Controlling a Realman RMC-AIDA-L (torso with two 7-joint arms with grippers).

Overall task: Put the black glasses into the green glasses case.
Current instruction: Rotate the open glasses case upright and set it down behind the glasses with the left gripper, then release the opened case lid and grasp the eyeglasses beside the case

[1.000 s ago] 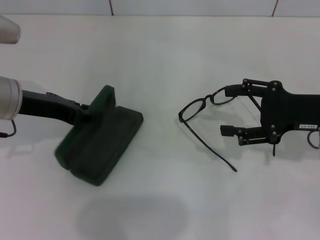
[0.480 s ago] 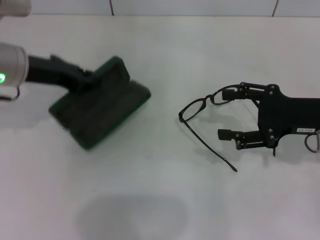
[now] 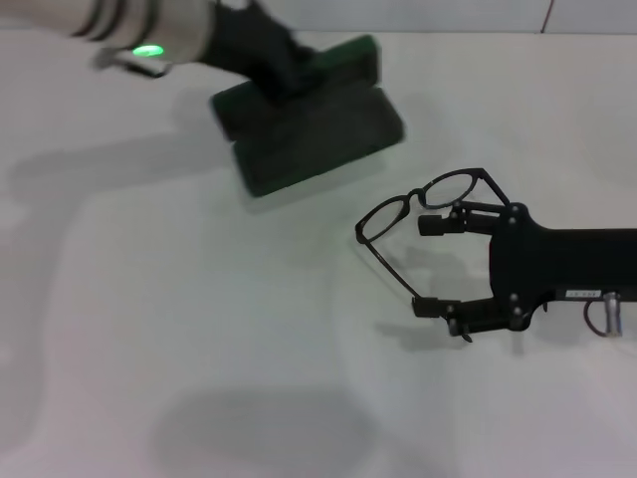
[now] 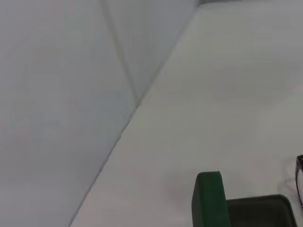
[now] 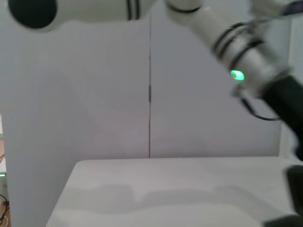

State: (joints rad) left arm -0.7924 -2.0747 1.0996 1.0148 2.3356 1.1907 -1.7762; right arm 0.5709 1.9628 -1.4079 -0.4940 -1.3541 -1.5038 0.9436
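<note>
The green glasses case is in the head view at the back centre, held off the table by my left gripper, which is shut on it. One half of the case stands up from the other, as the left wrist view shows. The black glasses lie on the table right of centre, with one temple arm running toward me. My right gripper is open beside them. One finger is by the right lens and the other is at the end of the temple arm.
The white table meets a white wall at the back. The left arm, with a green light on it, crosses the right wrist view. The arm's shadow falls on the table's left part.
My left arm has carried the case from the left side up and to the right, toward the back centre. My right gripper has slid left, its fingers now alongside the glasses.
</note>
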